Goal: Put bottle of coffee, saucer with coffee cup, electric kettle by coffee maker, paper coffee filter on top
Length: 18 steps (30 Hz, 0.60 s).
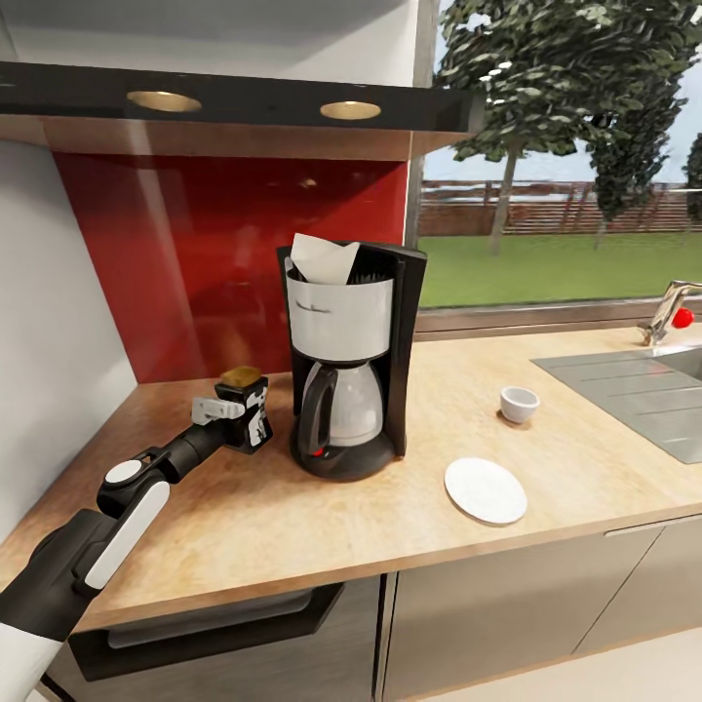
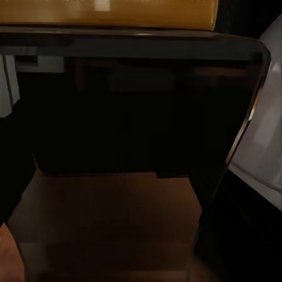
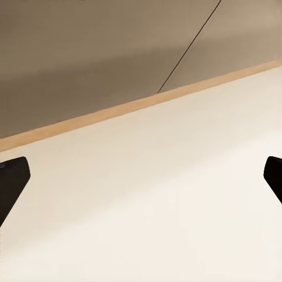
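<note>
Left tool [image 1: 252,414] is clamped on the bottle [image 1: 246,390], low over the surface [image 1: 292,526] just beside the maker [image 1: 346,361]; right tool [image 3: 141,176] gapes wide, holding nothing. Risk: a careless release could tip the bottle against the maker or knock its filter [image 1: 324,258].

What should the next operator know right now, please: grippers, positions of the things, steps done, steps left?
Left gripper: shut on the bottle of coffee, low over the countertop left of the coffee maker; contact unclear.
Right gripper: open, holding nothing.
Done: paper coffee filter on the maker.
Left: release bottle; coffee cup onto saucer, apart now; bring kettle.
</note>
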{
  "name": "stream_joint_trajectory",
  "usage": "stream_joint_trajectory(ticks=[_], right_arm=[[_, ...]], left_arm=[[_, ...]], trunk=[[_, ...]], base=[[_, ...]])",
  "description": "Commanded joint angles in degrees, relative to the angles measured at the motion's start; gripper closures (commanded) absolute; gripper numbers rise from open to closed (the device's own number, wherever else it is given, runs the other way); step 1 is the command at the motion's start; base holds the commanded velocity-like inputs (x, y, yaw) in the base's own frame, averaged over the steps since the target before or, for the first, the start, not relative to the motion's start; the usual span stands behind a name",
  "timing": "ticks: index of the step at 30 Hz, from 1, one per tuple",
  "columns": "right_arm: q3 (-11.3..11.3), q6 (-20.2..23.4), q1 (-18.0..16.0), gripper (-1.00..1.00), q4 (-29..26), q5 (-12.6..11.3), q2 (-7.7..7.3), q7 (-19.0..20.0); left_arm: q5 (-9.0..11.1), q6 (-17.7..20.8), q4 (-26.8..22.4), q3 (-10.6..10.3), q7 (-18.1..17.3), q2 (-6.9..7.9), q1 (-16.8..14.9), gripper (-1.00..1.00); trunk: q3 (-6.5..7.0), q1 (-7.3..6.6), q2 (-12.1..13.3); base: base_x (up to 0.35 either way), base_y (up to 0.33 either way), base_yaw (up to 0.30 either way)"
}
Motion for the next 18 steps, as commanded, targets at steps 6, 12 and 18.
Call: stream_joint_trajectory(ticks=[6, 12, 18], right_arm=[[0.0, -0.2, 0.0, -1.0, 0.0, 0.1, 0.0, -0.1], [0.0, -0.2, 0.0, -1.0, 0.0, 0.1, 0.0, -0.1], [0.0, -0.2, 0.0, -1.0, 0.0, 0.1, 0.0, -0.1]], left_arm=[[0.5, 0.3, -0.1, 0.0, 0.0, 0.04, 0.0, 1.0], [0.5, 0.3, -0.1, 0.0, 0.0, 0.04, 0.0, 1.0], [0.5, 0.3, -0.1, 0.0, 0.0, 0.04, 0.0, 1.0]], trunk=[[-0.06, 0.0, 0.0], [-0.06, 0.0, 0.0], [-0.06, 0.0, 0.0]], base=[[0.066, 0.036, 0.0], [0.048, 0.02, 0.0], [0.052, 0.018, 0.0]])
